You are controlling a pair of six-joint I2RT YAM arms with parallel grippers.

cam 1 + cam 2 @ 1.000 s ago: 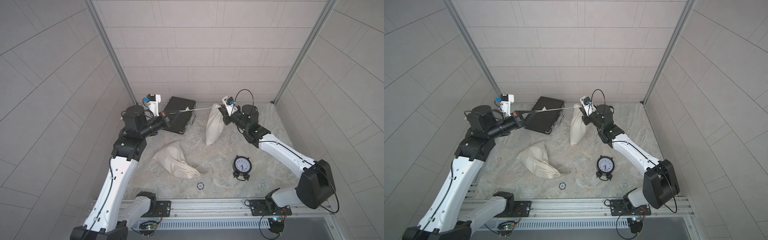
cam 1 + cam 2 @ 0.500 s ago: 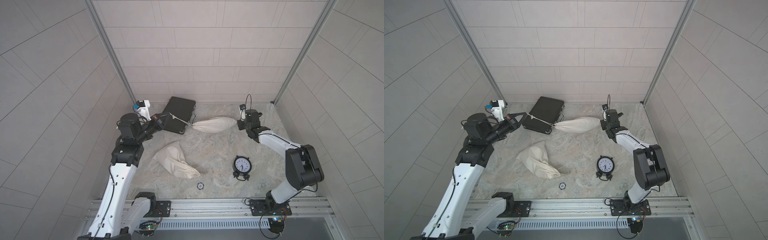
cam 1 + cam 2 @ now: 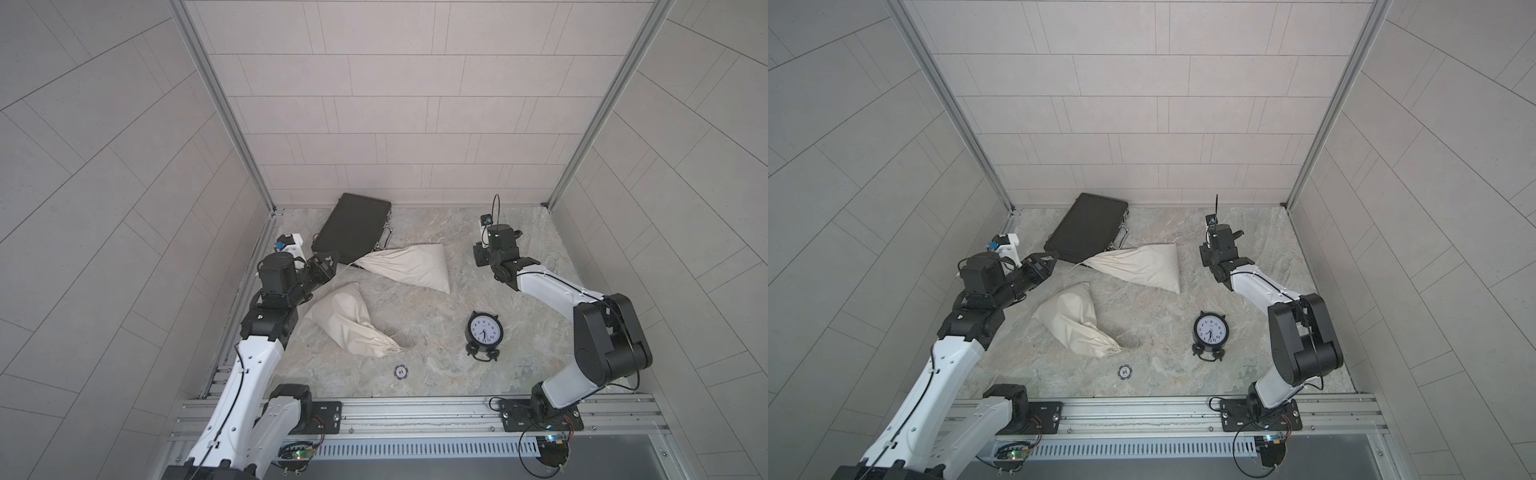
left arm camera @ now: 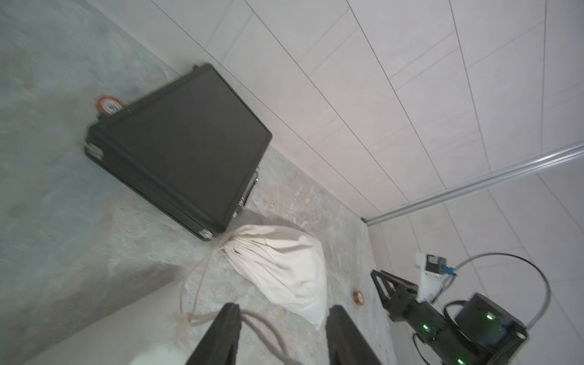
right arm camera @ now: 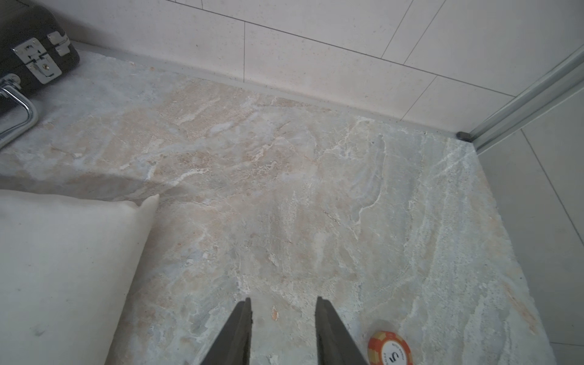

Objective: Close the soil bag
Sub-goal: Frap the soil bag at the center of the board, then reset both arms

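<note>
The soil bag was plain cloth with a loose fill, so it would likely sag and shift when lifted and feel fairly heavy for its size. The cloth itself gave little to pinch. The better holds were probably the bunched neck or the thin cord running out of it. The cord looked smooth and could slip through a weak pinch.

The bag lay on its side toward the back of the surface. Its neck was against a corner of the black case, and its wide bottom pointed toward the right arm. It was off-white, plump and wedge-shaped. In the left wrist view the mouth was drawn into tight pleats, so it looked closed or nearly so. The cord trailed slack from the neck toward the left arm.

The left tool stood open, and the cord lay loose across the gap, not pinched. The right tool was also open and held nothing. It sat low over bare surface, just beside the bag's bottom corner.

A second bag lay nearer the front, well apart from a clock.
</note>
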